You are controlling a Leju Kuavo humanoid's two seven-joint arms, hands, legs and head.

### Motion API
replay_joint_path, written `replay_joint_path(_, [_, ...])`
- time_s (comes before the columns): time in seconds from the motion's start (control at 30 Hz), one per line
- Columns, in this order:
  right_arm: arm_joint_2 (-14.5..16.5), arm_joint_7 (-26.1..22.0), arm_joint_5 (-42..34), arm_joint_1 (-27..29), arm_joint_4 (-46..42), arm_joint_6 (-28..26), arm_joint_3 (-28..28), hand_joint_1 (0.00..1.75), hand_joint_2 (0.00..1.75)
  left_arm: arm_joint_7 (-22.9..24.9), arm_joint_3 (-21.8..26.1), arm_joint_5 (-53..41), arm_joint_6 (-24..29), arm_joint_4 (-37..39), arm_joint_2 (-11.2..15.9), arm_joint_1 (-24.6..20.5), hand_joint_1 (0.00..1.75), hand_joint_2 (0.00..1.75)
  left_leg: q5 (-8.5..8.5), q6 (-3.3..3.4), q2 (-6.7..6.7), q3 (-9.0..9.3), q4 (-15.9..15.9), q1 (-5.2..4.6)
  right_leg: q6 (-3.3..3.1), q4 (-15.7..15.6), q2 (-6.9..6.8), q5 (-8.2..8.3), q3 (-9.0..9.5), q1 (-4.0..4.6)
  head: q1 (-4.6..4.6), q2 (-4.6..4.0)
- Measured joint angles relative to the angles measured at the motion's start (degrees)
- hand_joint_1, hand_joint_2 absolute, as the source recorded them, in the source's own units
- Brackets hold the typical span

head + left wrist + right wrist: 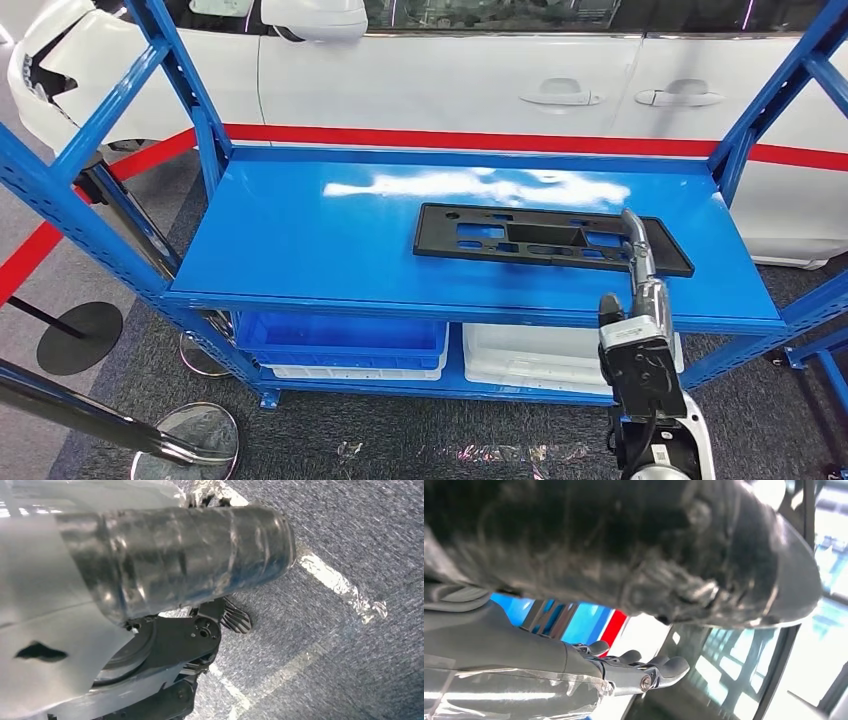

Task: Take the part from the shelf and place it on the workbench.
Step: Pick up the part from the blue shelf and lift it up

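The part (436, 234) is a long flat black plastic panel with several cut-outs. It lies flat on the top board of the blue shelf (310, 250), right of the middle. My right arm reaches up from the lower right. My right hand (633, 232) is at the panel's right portion, seen edge-on over one of the cut-outs. In the right wrist view the hand (639, 672) has its fingers (671, 666) stretched out straight with nothing between them. A dark blurred mass sits close in front of that camera; I cannot tell what it is.
A white car (450, 80) stands behind a red barrier belt, right behind the shelf. Below the top board sit a blue bin (340, 342) and a white bin (520, 358). Blue uprights frame both shelf ends. Stanchion bases (80, 335) stand on the grey carpet at left.
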Motion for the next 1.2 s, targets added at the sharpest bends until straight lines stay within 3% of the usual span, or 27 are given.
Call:
replay_joint_path(0.17, [-2.57, 5.32, 0.22, -5.15, 0.44, 4.03, 6.08, 0.00, 0.00, 0.33, -1.66, 0.31, -1.92, 0.20, 0.97, -0.20, 0.00, 0.00, 0.00, 0.00, 0.00, 0.00, 0.00, 0.00, 0.00, 0.01, 0.00, 0.00, 0.00, 0.01, 0.01, 0.00])
replay_joint_path(0.3, [-3.92, 8.82, 0.99, -9.03, 1.95, 7.69, 9.88, 0.00, 1.75, 0.86, -3.31, -0.22, -3.45, 0.43, 1.74, -0.41, 0.00, 0.00, 0.01, -0.01, 0.00, -0.01, 0.00, 0.00, 0.00, 0.01, 0.00, 0.00, -0.01, 0.01, 0.01, 0.00])
replay_joint_path(0.43, [-4.80, 10.87, 2.53, -12.41, 5.38, 10.56, 13.36, 0.00, 1.75, 1.51, -5.85, -1.44, -4.56, 0.62, 2.59, -0.65, 0.00, 0.00, 0.01, -0.01, 0.00, -0.01, 0.00, 0.00, 0.00, 0.01, 0.00, 0.00, -0.01, 0.01, 0.01, 0.00])
replay_joint_path(0.57, [-5.34, 12.28, 6.43, -15.34, 10.50, 11.79, 16.63, 0.00, 0.00, 2.60, -8.77, -2.94, -5.22, 0.91, 3.35, -0.91, 0.00, 0.00, 0.02, -0.02, -0.03, -0.03, 0.00, 0.00, -0.01, 0.01, -0.03, 0.00, -0.03, 0.01, 0.01, 0.00])
replay_joint_path(0.7, [-5.66, 13.61, 12.62, -17.13, 14.56, 11.84, 17.76, 0.00, 1.75, 3.81, -10.75, -4.34, -5.51, 0.98, 3.92, -0.99, 0.00, 0.00, 0.04, -0.04, -0.10, -0.06, 0.00, 0.00, -0.01, 0.02, -0.08, 0.00, -0.04, 0.01, 0.01, 0.00])
replay_joint_path(1.0, [-7.46, 16.51, 28.26, -19.92, 23.27, 11.06, 17.04, 0.00, 1.75, 5.31, -14.72, -6.59, -5.92, 1.11, 4.81, -1.17, 0.00, 0.00, 0.03, -0.04, -0.11, -0.04, 0.01, -0.01, -0.01, 0.01, -0.09, 0.00, -0.04, 0.00, 0.00, 0.00])
replay_joint_path(1.2, [-8.88, 17.40, 31.89, -19.88, 26.18, 7.51, 14.24, 0.00, 1.75, 5.37, -16.77, -7.17, -6.00, 1.31, 5.24, -1.24, 0.00, 0.00, 0.03, -0.04, -0.10, -0.01, 0.01, -0.01, -0.01, 0.01, -0.07, 0.00, -0.05, 0.01, 0.01, 0.00])
